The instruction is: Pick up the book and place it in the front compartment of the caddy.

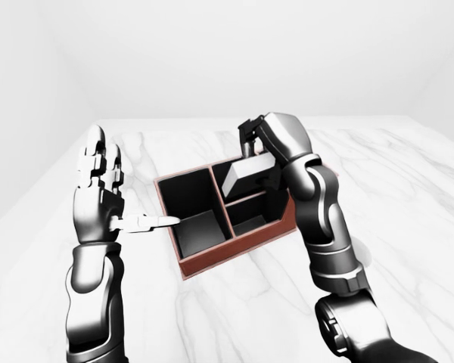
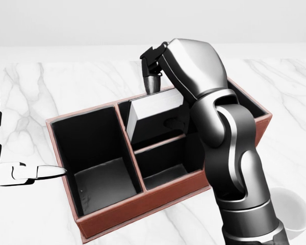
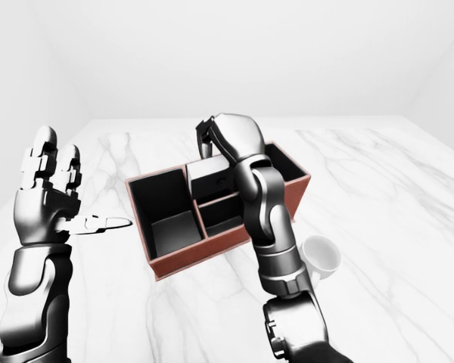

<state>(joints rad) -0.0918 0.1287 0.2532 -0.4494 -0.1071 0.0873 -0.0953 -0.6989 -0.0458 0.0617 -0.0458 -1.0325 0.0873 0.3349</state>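
Standing on the white marble worktop point(image 2: 51, 87), the red-brown caddy point(image 2: 143, 204) has black-lined compartments. The right robot hand point(image 2: 158, 69) is clamped on the book point(image 2: 155, 115), which is tilted and raised over the small compartment toward 12 o'clock in the head view, its lower edge at about the level of the dividing wall. The right forearm point(image 2: 229, 148) covers the caddy's 3 o'clock side. The left robot hand point(image 1: 98, 189), at 9 o'clock, has its fingers spread apart, holding nothing. A white cup point(image 3: 321, 255) sits near the caddy at 4 o'clock, partly behind the arm. No lettering is legible on the book or caddy.
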